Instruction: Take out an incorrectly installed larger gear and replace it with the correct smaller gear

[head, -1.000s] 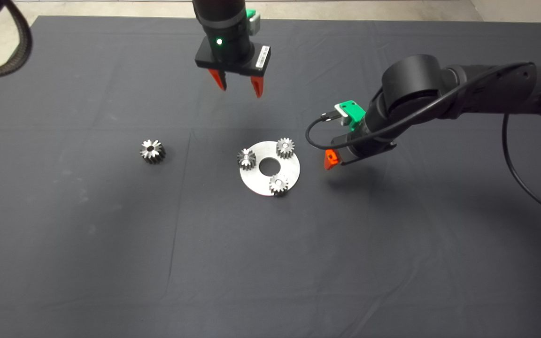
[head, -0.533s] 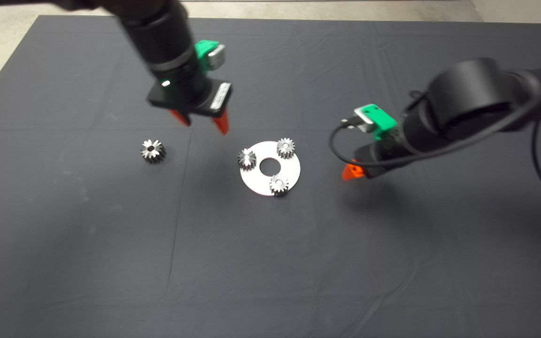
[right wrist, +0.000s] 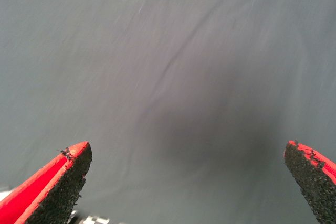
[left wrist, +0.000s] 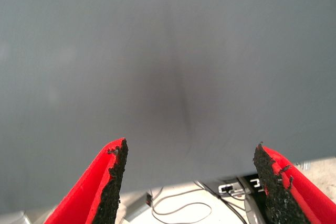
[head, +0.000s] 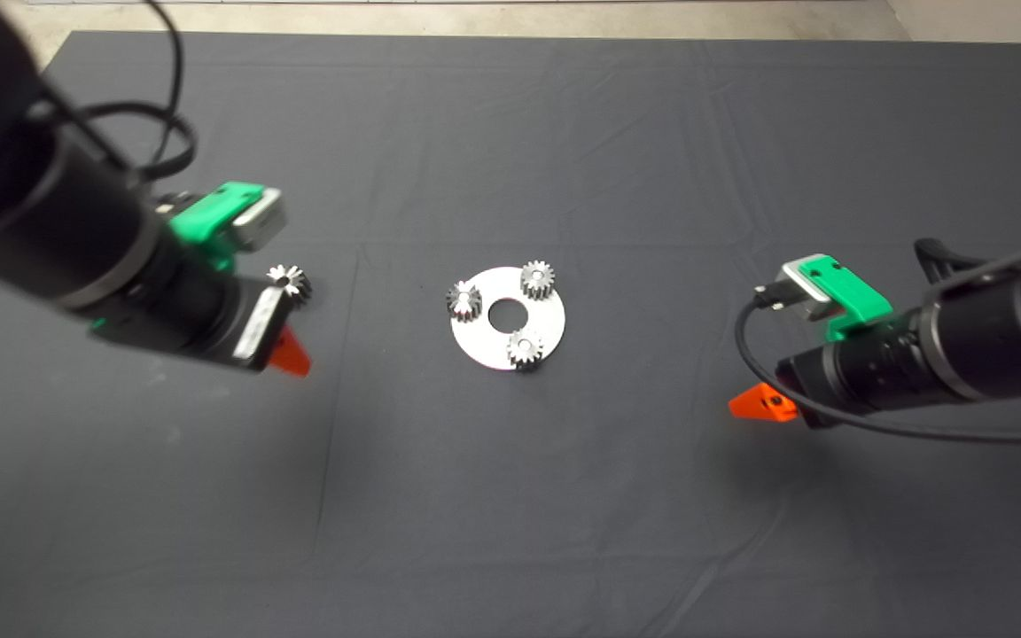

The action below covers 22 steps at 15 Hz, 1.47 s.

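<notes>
Three small gears sit on the round plate (head: 475, 347), the larger gear (head: 291, 280) lies apart, so the swap appears complete; left gripper (left wrist: 190, 184) and right gripper (right wrist: 189, 182), both spread wide and empty, need only park.

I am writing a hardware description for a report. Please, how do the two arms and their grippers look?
Both arms are black and cylindrical. The left gripper and right gripper each have two red pointed fingers with rough black pads. Near each wrist sits a green bracket holding a grey module. Black cables run along both arms. The left wrist bears a white label.
</notes>
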{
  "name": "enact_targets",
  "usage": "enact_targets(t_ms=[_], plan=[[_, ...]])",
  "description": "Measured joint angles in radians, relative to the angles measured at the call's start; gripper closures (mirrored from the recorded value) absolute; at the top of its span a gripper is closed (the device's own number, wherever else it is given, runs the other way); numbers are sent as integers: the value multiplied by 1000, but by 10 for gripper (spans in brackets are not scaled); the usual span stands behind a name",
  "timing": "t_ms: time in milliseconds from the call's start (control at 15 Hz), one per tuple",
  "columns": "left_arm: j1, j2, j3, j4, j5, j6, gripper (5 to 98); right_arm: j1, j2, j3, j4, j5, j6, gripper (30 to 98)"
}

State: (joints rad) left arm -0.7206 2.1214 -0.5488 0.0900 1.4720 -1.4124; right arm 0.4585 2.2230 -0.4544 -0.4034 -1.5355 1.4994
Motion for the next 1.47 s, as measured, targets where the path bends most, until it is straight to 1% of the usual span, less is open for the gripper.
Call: enact_targets(t_ms=[67,133,200,267,333,533,733,1000,1133,1200,1333,1400,1467], plan=[[0,-47,59,4,3,-30,441,11,0,40,19,3,36,315],[0,-94,112,3,4,-59,441,17,0,54,30,6,54,316],[0,-143,148,4,5,-96,441,25,-1,73,44,7,89,315],[0,-176,165,4,10,-121,441,24,-1,82,63,4,103,316],[0,-188,173,6,12,-129,441,25,-1,90,81,4,114,316],[0,-181,174,8,11,-133,441,35,17,98,106,4,131,315],[0,-177,170,10,9,-133,441,35,58,94,116,3,137,315],[0,-187,174,10,3,-124,441,35,114,40,119,3,141,316],[0,-189,175,10,-8,-128,441,35,126,32,120,3,144,316],[0,-190,176,10,-17,-134,441,35,126,32,120,4,144,316],[0,-200,176,8,-36,-174,441,34,117,32,121,6,146,315],[0,-206,176,3,-44,-194,441,32,97,32,123,21,146,316],[0,-209,176,-9,-47,-197,441,26,75,33,123,55,145,315]])
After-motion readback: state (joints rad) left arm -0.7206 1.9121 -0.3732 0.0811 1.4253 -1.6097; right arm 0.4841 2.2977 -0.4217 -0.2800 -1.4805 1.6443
